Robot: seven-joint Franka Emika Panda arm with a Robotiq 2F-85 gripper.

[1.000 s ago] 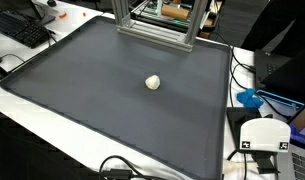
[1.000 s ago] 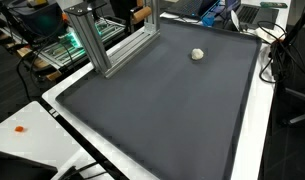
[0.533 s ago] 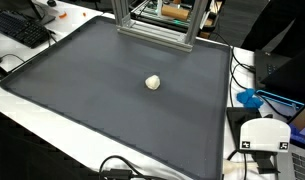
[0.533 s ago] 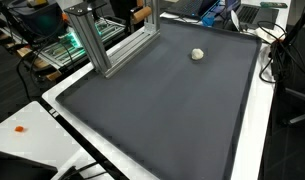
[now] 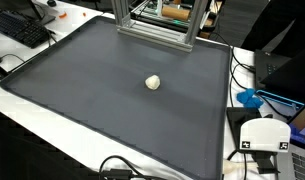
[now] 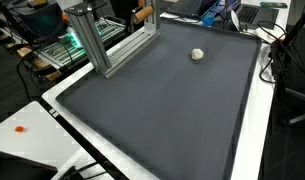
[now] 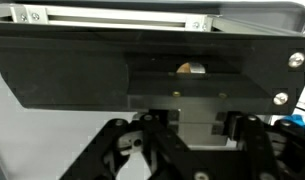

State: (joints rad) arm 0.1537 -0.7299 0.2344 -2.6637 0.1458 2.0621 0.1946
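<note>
In an exterior view, small white ball (image 5: 152, 82) mid dark mat (image 5: 82, 95), label on white device (image 5: 264, 135) unreadable, in an exterior view, ball well apart from aluminium frame (image 6: 97, 45), only wrist view shows my gripper (image 7: 182, 150), black bar (image 7: 62, 80) ahead, jaws partly open.

Lab/workshop bench: silver extruded-aluminium frame (image 5: 152, 25), black computer keyboard (image 5: 20, 28), loose black cables (image 5: 127, 170), open green-lit electronics rack (image 6: 52, 48).
</note>
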